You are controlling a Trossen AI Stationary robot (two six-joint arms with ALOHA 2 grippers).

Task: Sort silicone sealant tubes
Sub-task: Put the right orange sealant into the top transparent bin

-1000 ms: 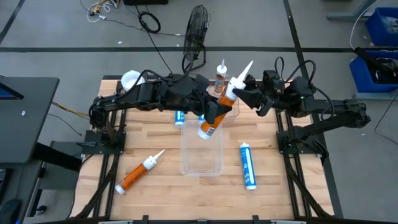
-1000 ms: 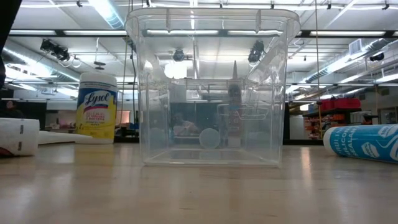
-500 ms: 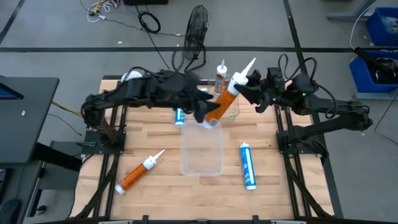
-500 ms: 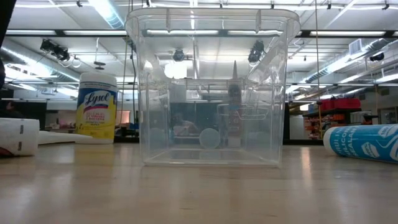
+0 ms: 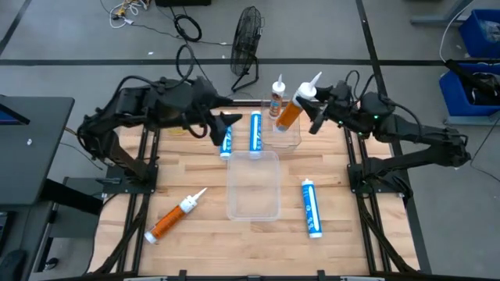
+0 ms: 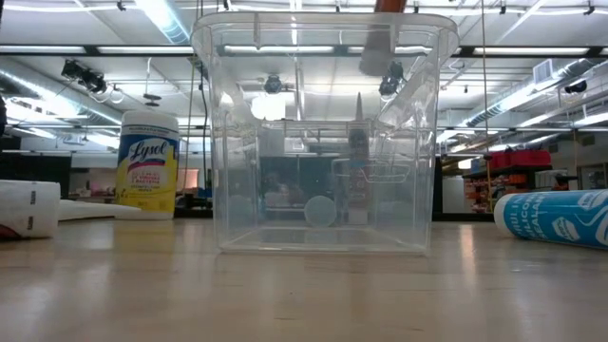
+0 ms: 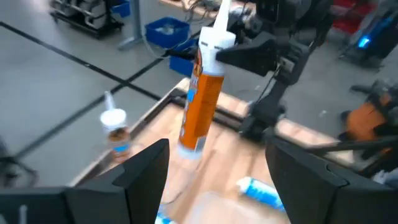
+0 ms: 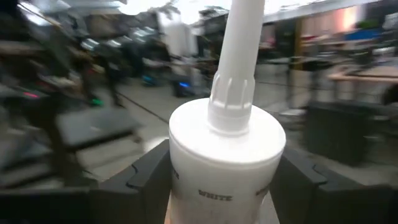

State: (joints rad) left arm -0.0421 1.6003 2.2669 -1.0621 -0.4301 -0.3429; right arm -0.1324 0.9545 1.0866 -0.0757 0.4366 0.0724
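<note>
Right hand (image 5: 311,111) clamped on an orange sealant tube (image 5: 291,111) near its white nozzle, holding it tilted above the small clear container (image 5: 285,136) at the desk's far side. Left hand (image 5: 226,122) empty, fingers spread wide, left of that tube. Two blue tubes (image 5: 255,132) lying between them.

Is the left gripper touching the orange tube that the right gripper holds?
Apart. In the left wrist view the left gripper stands open, well short of the orange tube; the right gripper grips it near the nozzle.
</note>
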